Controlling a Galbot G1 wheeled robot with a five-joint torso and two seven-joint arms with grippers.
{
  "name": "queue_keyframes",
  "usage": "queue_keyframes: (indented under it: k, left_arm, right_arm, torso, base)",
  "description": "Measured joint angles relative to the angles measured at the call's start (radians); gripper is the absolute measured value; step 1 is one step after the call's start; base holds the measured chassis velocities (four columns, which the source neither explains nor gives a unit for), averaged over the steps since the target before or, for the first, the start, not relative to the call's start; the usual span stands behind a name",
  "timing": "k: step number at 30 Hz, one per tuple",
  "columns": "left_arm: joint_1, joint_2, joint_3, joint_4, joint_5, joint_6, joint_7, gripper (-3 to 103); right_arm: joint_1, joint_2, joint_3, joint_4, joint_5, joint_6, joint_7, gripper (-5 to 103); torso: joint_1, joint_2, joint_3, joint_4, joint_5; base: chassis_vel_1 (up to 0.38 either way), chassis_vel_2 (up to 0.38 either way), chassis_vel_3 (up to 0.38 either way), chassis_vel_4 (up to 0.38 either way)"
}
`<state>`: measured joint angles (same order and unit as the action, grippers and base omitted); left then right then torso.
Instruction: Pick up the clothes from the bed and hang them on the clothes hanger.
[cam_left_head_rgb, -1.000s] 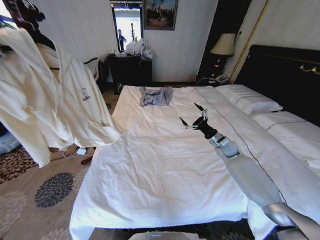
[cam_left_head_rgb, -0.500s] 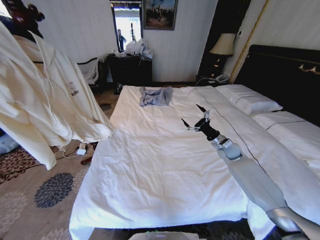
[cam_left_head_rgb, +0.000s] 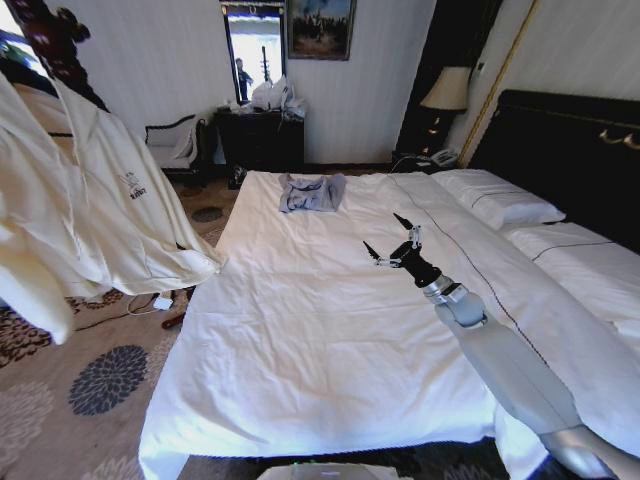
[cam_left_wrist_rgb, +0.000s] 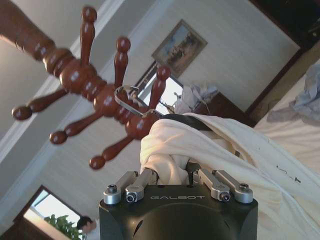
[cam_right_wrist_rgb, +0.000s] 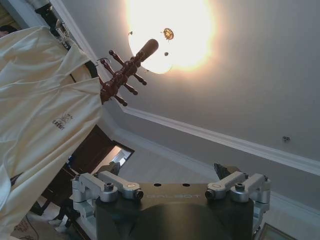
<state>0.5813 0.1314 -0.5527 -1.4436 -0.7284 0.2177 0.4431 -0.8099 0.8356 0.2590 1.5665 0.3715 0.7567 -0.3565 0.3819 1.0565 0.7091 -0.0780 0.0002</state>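
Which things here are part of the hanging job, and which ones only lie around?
Part of the job:
- cream jacket, hanging beside the bed, held by the left gripper
- clothes hanger, its hook at the wooden coat stand
- bed
- right gripper, open above the bed

Only lying around:
- grey-blue garment on the bed
- pillows
- lamp
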Motion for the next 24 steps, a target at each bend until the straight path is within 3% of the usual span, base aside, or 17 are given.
queue_keyframes:
  k: [17,24]
  left_arm:
    - [0.020,-0.009,0.014,0.005,-0.098,-0.002,-0.052,26]
    - [-0.019,-0.058,0.041,-0.102,-0.078,0.011,-0.050,26]
  right_arm:
    - [-0.041,0.006,0.026,0.028,-0.010,-0.006,0.002,100]
    - [-0.077,-0.003,0.061,0.033,-0.014,-0.005,0.002,100]
  torso:
    - [0.000,0.000,0.000,0.0006,-0.0003]
    - [0.000,0.000,0.000,0.0001,-0.0001]
  base:
    - [0.000,0.000,0.000,0.000]
    - [0.000,0.000,0.000,0.000]
